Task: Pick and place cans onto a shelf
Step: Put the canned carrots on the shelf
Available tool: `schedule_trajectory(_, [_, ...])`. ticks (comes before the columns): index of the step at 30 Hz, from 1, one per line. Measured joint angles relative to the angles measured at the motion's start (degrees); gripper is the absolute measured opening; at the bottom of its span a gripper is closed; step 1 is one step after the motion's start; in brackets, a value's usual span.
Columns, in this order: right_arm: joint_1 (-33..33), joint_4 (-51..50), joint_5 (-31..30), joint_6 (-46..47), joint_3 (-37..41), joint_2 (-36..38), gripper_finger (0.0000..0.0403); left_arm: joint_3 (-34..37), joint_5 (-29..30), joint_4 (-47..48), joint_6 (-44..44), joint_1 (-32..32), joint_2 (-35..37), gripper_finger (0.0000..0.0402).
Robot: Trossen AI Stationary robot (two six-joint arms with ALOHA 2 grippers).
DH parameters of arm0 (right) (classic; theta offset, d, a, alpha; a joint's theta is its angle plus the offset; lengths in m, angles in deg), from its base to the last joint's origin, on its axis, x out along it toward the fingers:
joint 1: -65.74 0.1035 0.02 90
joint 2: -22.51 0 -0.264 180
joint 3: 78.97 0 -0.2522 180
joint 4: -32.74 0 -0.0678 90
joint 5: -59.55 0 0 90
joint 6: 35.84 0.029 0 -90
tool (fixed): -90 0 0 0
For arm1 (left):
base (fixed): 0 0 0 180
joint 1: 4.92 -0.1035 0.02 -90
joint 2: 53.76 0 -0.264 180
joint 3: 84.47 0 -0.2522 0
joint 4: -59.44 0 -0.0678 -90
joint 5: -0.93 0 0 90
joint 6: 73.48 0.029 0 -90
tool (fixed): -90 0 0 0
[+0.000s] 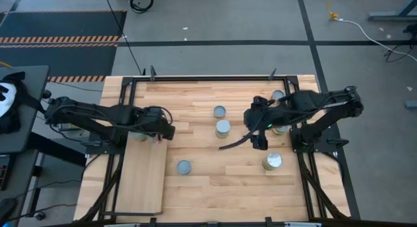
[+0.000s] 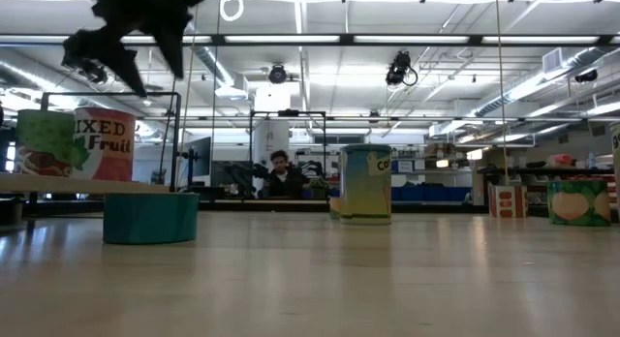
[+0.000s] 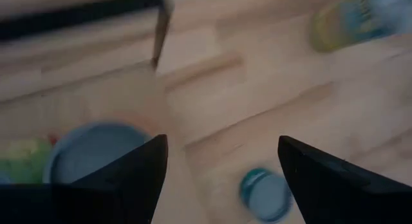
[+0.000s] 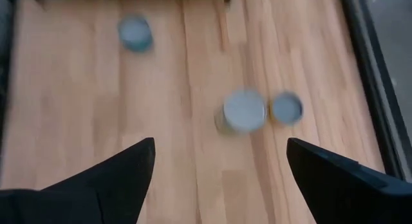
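The shelf (image 1: 144, 178) is a pale board in a black frame at the table's left. Two cans stand at its far end, one green-labelled (image 2: 46, 143) and one red-labelled (image 2: 105, 143). My left gripper (image 1: 168, 131) hovers open and empty just right of them; a grey lid (image 3: 90, 153) shows by its finger. Loose cans stand on the tabletop: two at the middle (image 1: 219, 111) (image 1: 223, 128), a teal one (image 1: 184, 167) near the shelf and one at the right (image 1: 272, 162). My right gripper (image 1: 250, 119) is open and empty above the table, right of the middle cans (image 4: 243, 111).
Another can (image 1: 278, 95) stands at the far right, partly under my right arm. The black frame (image 1: 195, 77) runs along the table's far edge. A person (image 2: 281, 172) sits in the room beyond the table.
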Motion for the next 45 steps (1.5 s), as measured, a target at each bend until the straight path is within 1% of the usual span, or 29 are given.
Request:
schedule_trajectory(2, [-1.1, 5.9, 0.6, -0.9, 3.0, 3.8, 0.0354, -2.0, 2.6, -1.6, 3.9, 0.6, 1.0, 0.0297])
schedule_trajectory(4, [-2.7, 12.0, 1.4, -1.8, 7.4, 8.0, 0.0353, -3.5, 4.5, -6.0, 11.1, 1.6, 2.1, 0.0297])
schedule_trajectory(8, [-5.6, 22.0, 1.9, -2.4, 17.9, 15.2, 0.0352, -4.2, 3.7, -19.4, 23.5, 2.1, 3.1, 0.0297])
schedule_trajectory(11, [-6.4, 27.4, 1.8, -4.8, 24.4, 18.9, 0.0352, -4.2, 3.6, -27.7, 30.2, 2.0, 3.0, 0.0297])
schedule_trajectory(14, [-6.8, 30.6, 1.8, -8.0, 28.3, 21.0, 0.0352, -4.2, 3.5, -33.4, 34.2, 2.0, 3.0, 0.0297])
schedule_trajectory(17, [-7.3, 31.4, 1.1, -8.0, 29.1, 21.9, 0.0352, -4.2, 3.4, -36.3, 37.5, 2.1, 3.0, 0.0297])
schedule_trajectory(22, [-8.0, 34.4, 0.4, -7.3, 29.1, 21.6, 0.0352, -4.2, 3.4, -37.0, 41.5, 2.0, 3.0, 0.0298])
schedule_trajectory(27, [-7.9, 36.7, 0.5, -3.5, 29.1, 20.8, 0.0353, -4.2, 3.4, -36.9, 41.8, 2.0, 2.9, 0.0298])
schedule_trajectory(36, [-7.9, 40.3, 0.5, -3.5, 29.1, 20.0, 0.0352, -4.2, 3.4, -37.2, 41.9, 2.0, 2.9, 0.0298])
schedule_trajectory(40, [-7.9, 40.6, 0.5, -3.5, 29.1, 20.0, 0.0353, -4.2, 3.4, -37.0, 50.2, 1.7, 2.9, 0.0298])
schedule_trajectory(42, [-7.9, 40.6, 0.5, -3.5, 29.1, 20.0, 0.0353, -4.2, 3.5, -37.4, 49.7, 1.9, 2.9, 0.0298])
schedule_trajectory(44, [-7.9, 40.6, 0.5, -3.5, 29.1, 20.0, 0.0353, -4.2, 3.5, -37.9, 46.0, 2.1, 2.9, 0.0298])
schedule_trajectory(45, [-7.9, 40.6, 0.5, -3.5, 29.1, 20.0, 0.0352, -4.2, 3.4, -38.0, 45.8, 2.2, 2.9, 0.0298])
